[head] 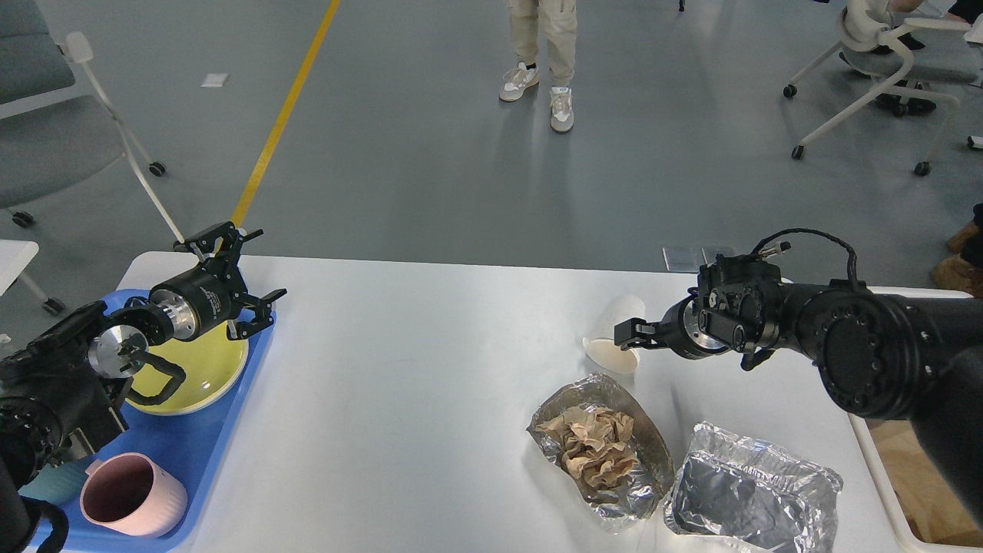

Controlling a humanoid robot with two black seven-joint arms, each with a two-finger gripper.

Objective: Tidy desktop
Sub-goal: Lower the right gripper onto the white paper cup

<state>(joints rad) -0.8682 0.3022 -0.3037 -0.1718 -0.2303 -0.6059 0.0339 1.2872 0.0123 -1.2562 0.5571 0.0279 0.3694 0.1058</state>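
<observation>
The desktop (399,384) fills the lower half of my view, its far edge running across at mid-height and grey floor beyond. My left gripper (230,280) hangs at 9 o'clock with its fingers spread wide and nothing between them, above the far edge of a yellow plate (201,376). The plate sits on a blue tray (219,445) at the table's left end, and a pink mug (130,495) stands on the tray's near part at 8 o'clock, mouth tipped toward me.

My right gripper (628,334) reaches in from 3 o'clock to a paper cup (614,338) lying on its side, mouth facing me. The fingers are dark and seen from the side, so I cannot tell whether they are parted or closed on the cup.

Just nearer than the cup, at 5 o'clock, a foil tray (607,449) holds crumpled brown paper (595,445). A second foil tray (749,491) lies just beside it on the right, nothing in it, at the near edge.

Beyond the table a person's legs (541,46) stand at 12 o'clock, and a wheeled chair (875,69) is at 2 o'clock
</observation>
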